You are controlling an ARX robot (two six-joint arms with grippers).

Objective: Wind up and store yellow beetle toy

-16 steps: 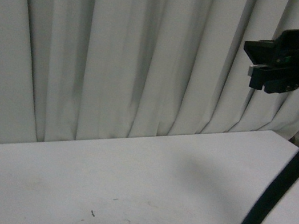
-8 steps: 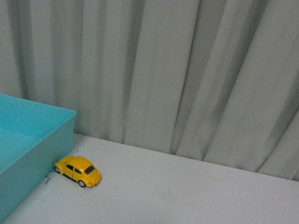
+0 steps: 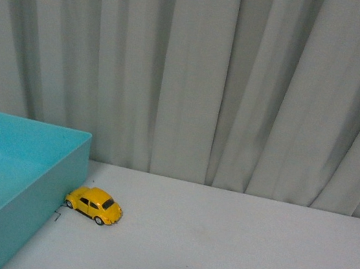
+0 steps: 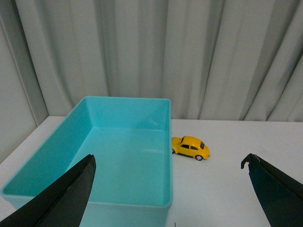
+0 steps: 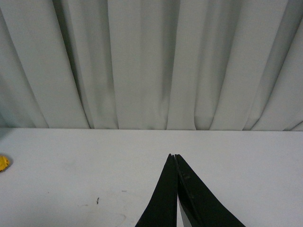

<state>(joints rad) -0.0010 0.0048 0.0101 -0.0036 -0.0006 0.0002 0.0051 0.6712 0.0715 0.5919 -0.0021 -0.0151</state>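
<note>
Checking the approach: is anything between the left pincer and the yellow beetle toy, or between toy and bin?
Nothing visible: bare table separates the open left pincer from the yellow beetle toy, beside the turquoise bin.

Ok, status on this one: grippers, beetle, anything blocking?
Left gripper open, right gripper shut, both holding nothing. Yellow beetle toy on table, beside teal bin, outside it. Nothing seen blocking it.

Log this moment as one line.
stage: not yet grasped | yellow beetle toy: on table, outside teal bin, by its wall | left gripper: open, empty | right gripper: shut, empty
</note>
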